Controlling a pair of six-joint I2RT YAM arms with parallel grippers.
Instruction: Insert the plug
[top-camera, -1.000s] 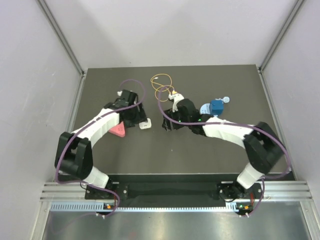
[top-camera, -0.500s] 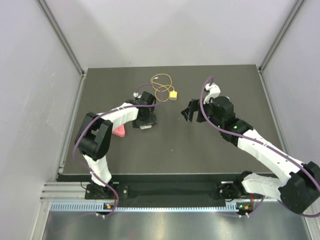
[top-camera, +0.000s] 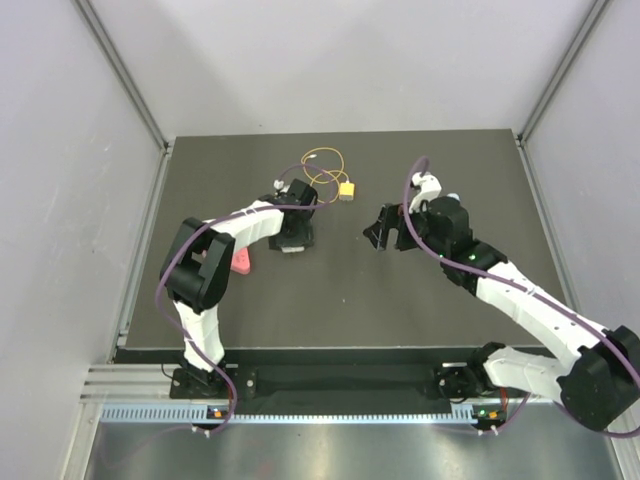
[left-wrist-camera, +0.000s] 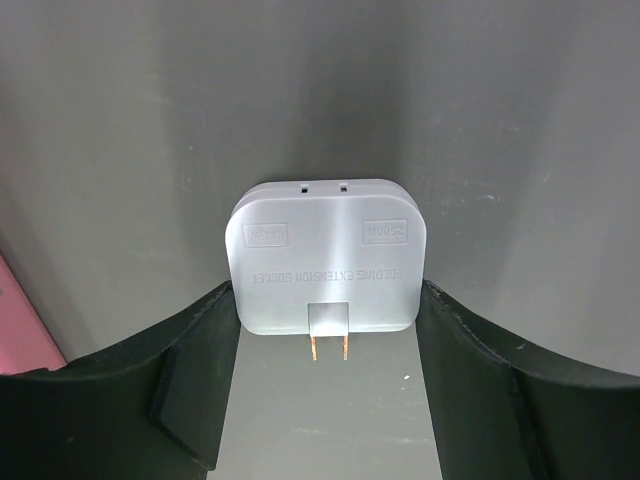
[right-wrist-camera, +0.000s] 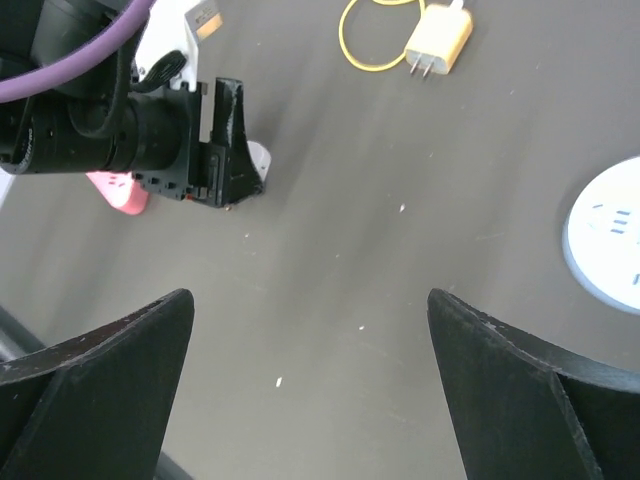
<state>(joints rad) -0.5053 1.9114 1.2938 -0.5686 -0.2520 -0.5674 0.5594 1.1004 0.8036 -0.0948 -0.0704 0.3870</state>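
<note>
Fingers (left-wrist-camera: 190, 390) of the left hand (top-camera: 293, 237) are spread around an adapter (left-wrist-camera: 326, 255) marked "FOLDING EXTENSION SOCKET"; the right hand (top-camera: 383, 226) is held spread, right of the plug (top-camera: 346, 189).

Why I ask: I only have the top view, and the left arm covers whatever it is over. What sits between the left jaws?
Observer: A grey adapter block lies flat there, with its two copper prongs pointing back at the left wrist camera.
Operator: Are the jaws gripping it?
Observer: The left wrist view shows their tips right beside its near corners. I cannot tell whether they press on it.
Operator: Which way do the plug's prongs point?
Observer: In the right wrist view the yellow plug lies free, and its two prongs point roughly back toward that camera. The right jaws are open and empty.
</note>
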